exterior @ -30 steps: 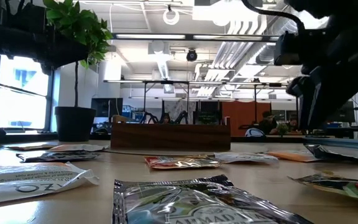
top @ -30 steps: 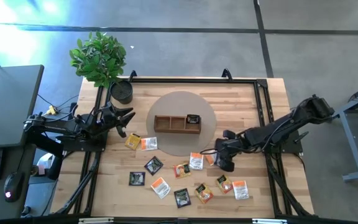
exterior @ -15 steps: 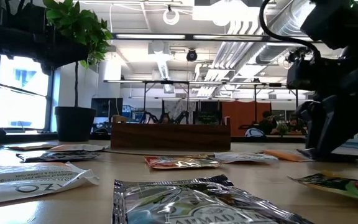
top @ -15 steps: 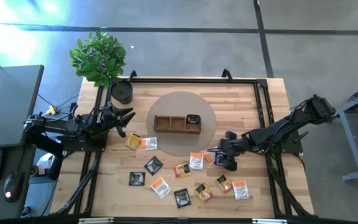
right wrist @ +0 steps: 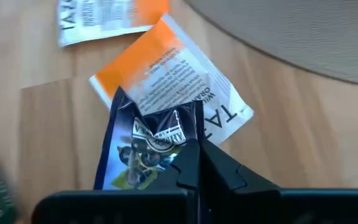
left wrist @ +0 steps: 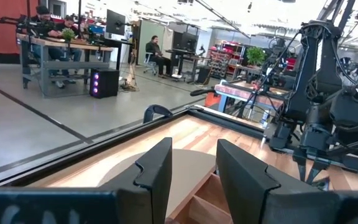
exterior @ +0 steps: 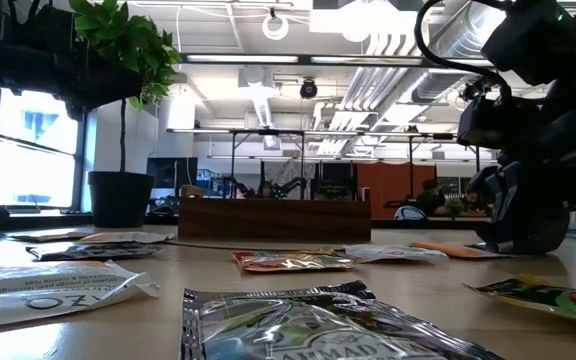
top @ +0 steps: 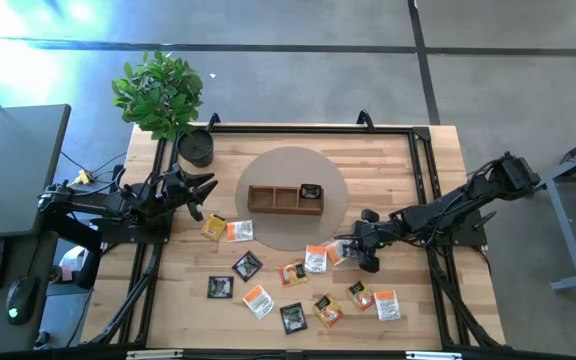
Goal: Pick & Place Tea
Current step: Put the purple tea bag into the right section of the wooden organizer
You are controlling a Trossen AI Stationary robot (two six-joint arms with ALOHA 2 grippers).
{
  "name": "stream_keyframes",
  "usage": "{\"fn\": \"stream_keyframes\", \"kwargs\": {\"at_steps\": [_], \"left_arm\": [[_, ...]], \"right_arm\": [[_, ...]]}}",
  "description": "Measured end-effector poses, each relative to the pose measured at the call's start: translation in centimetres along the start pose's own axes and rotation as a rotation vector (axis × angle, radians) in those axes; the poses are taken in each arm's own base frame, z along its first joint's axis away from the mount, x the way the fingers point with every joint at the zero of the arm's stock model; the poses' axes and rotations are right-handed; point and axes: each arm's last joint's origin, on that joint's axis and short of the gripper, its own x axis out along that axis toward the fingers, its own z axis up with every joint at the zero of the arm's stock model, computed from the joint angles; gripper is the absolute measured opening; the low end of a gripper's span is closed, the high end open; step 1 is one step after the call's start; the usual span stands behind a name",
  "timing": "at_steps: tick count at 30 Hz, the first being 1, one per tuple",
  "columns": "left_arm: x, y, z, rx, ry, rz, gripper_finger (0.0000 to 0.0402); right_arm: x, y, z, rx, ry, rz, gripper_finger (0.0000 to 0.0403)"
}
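Observation:
Several tea packets, black, yellow and white-and-orange, lie flat on the near half of the wooden table (top: 388,150). My right gripper (top: 352,251) is down at the table among them, shut on a black packet (right wrist: 143,149) that overlaps a white-and-orange packet (right wrist: 185,81). The wooden tray (top: 285,199) sits on a round mat (top: 293,165), with one black packet (top: 311,191) in its right compartment. My left gripper (top: 206,190) waits open at the table's left edge, touching nothing. My right gripper pinches the black packet between its two fingers at the edge nearest them (right wrist: 178,158). The fingers slant down from the table's right side. The packet's far part lies over the white-and-orange packet; whether the held edge is off the table I cannot tell.
A potted plant (top: 163,95) and a dark pot (top: 196,148) stand at the far left corner. Loose packets (top: 258,300) are strewn along the near side. In the low view the tray (exterior: 273,215) stands behind the packets, with my right gripper (exterior: 513,225) at the right.
My right gripper has come down to the table and shifted slightly toward the near edge, and its fingers have shut on the black packet. The packets on the table have stayed in place.

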Motion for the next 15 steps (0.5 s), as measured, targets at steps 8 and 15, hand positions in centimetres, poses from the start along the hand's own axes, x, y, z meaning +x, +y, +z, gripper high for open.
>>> {"fn": "stream_keyframes", "kwargs": {"at_steps": [8, 15], "left_arm": [[0.0, 0.0, 0.0, 0.0, -0.001, -0.001, 0.0127], [0.0, 0.0, 0.0, 0.0, 0.0, -0.001, 0.0127]], "right_arm": [[-0.6, 0.2, 0.4, 0.002, -0.048, 0.033, 0.0003], [-2.6, 0.4, 1.4, 0.013, -0.166, 0.08, 0.0002]]}}
